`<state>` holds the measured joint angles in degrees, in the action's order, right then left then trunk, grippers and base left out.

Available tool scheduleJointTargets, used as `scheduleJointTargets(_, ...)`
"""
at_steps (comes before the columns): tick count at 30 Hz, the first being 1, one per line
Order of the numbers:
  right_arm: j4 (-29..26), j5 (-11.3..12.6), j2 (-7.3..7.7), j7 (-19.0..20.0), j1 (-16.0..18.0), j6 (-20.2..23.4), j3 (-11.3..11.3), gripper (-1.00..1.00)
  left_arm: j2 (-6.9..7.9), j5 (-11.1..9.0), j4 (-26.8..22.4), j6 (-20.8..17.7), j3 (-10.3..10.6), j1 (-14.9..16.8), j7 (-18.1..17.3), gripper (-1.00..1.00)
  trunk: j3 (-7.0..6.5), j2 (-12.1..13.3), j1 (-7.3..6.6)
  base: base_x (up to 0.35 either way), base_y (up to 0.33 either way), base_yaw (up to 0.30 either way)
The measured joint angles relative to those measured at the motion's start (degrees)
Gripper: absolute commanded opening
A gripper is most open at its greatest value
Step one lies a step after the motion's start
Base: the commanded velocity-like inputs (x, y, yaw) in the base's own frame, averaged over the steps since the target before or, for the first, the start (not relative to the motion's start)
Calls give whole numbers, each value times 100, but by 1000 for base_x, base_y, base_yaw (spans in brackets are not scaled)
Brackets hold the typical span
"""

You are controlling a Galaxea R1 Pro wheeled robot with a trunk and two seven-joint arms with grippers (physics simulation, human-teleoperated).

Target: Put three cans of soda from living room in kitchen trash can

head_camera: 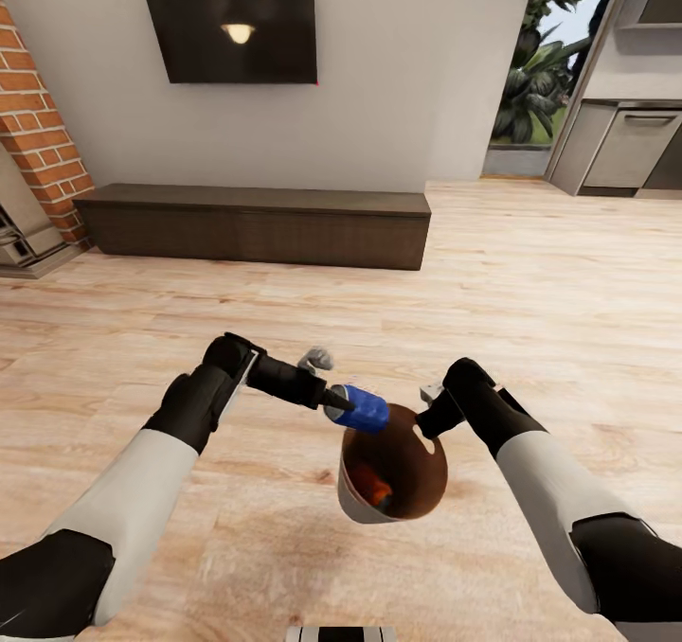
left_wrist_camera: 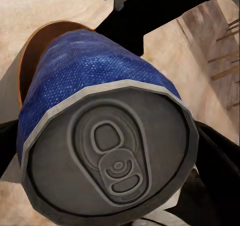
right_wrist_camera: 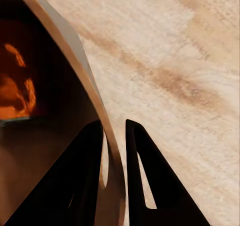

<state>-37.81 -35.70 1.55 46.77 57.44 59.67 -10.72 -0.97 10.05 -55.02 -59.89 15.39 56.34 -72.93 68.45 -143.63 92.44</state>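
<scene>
Blue against pale plank flooring, the dark blue soda can lies sideways in the left gripper, pinched over the ten o'clock rim of the trash can, which the right gripper holds up at its two o'clock edge, with bench and television beyond at twelve. Left wrist camera: the blue can's silver pull-tab top faces the lens, coppery bin interior behind it. Right wrist camera: black fingers straddle and clamp the bin wall, an orange can resting inside.
</scene>
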Motion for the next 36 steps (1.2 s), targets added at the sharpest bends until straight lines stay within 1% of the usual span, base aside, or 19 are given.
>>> scheduleJointTargets(1, 0, 13, -21, 1, 1, 6, 1, -100, -48, 356, 50, 11, -4, 0, 27, -100, 0, 0, 0, 0, 0, 0)
scheduleJointTargets(2, 1, -34, -36, -2, -1, -4, 4, -100, -91, 470, 128, -10, -18, 1, 18, -100, 0, 0, 0, 0, 0, 0)
scheduleJointTargets(4, 1, -200, -51, -21, 0, -70, -3, -100, -165, 562, 237, -6, -26, 2, 39, -100, 0, 0, 0, 0, 0, 0)
scheduleJointTargets(5, 2, -271, -82, -25, -1, -92, 0, -100, -261, 792, 296, -10, -29, 4, 27, -100, 0, 0, 0, 0, 0, 0)
scheduleJointTargets(6, 2, -307, -100, -27, -1, -103, -2, -100, -296, 919, 312, -11, -30, 5, -6, -100, 0, 0, 0, 0, 0, 0)
scheduleJointTargets(7, 2, -347, -131, -31, -1, -119, -5, -100, -374, 1179, 330, -11, -30, 7, -46, -100, 0, 0, 0, 0, 0, 0)
scheduleJointTargets(8, 2, -347, -155, -30, 0, -117, -3, -100, -462, 1377, 347, -10, -31, 8, -12, -100, 0, 0, 0, 0, 0, 0)
scheduleJointTargets(9, 1, -301, -170, -25, 0, -104, -4, -100, -530, 1522, 366, -10, -31, 8, 37, -100, 0, 0, 0, 0, 0, 0)
scheduleJointTargets(11, 2, -171, -185, -12, 0, -50, -1, -100, -596, 1744, 405, -9, -32, 9, 22, -100, 0, 0, 0, 0, 0, 0)
scheduleJointTargets(14, 1, -213, -203, -16, 1, -68, -3, -100, -644, 1831, 443, -10, -32, 9, 53, -100, 0, 0, 0, 0, 0, 0)
scheduleJointTargets(15, 1, -262, -224, -21, 1, -86, -3, -100, -656, 1965, 448, -11, -32, 10, -24, -100, 0, 0, 0, 0, 0, 0)
scheduleJointTargets(16, 1, -282, -236, -23, 1, -92, -3, -100, -664, 2000, 450, -10, -30, 9, -23, -100, 0, 0, 0, 0, 0, 0)
scheduleJointTargets(21, 1, -209, -295, -9, 17, -35, -2, -100, -688, 2093, 467, -10, 8, 10, 57, -100, 0, 0, 0, 0, 0, 0)
scheduleJointTargets(22, 2, -231, -305, -9, 19, -30, -2, -100, -688, 2112, 478, -10, 49, 10, 60, -100, 0, 0, 0, 0, 0, 0)
scheduleJointTargets(23, 1, -282, -327, -9, 22, -36, 0, -100, -688, 2166, 525, -11, 181, 8, 68, -100, 0, 0, 0, 0, 0, 0)
scheduleJointTargets(25, 4, -387, -354, -17, 22, -58, -6, -100, -690, 2207, 570, -11, 309, 10, 67, -100, 0, 0, 0, 0, 0, 0)
scheduleJointTargets(26, 13, -593, -412, -18, 24, -97, -4, -100, -698, 2254, 616, -11, 451, 11, 65, -100, 0, 0, 0, 0, 0, 0)
scheduleJointTargets(28, 6, -691, -447, -23, 25, -102, 0, -100, -700, 2265, 639, -11, 507, 8, 63, -100, 0, 0, 0, 0, 0, 0)
scheduleJointTargets(36, 33, -798, -492, -18, 35, -104, 2, -100, -703, 2266, 667, -11, 571, 3, 68, -100, 0, 0, 0, 0, 0, 0)
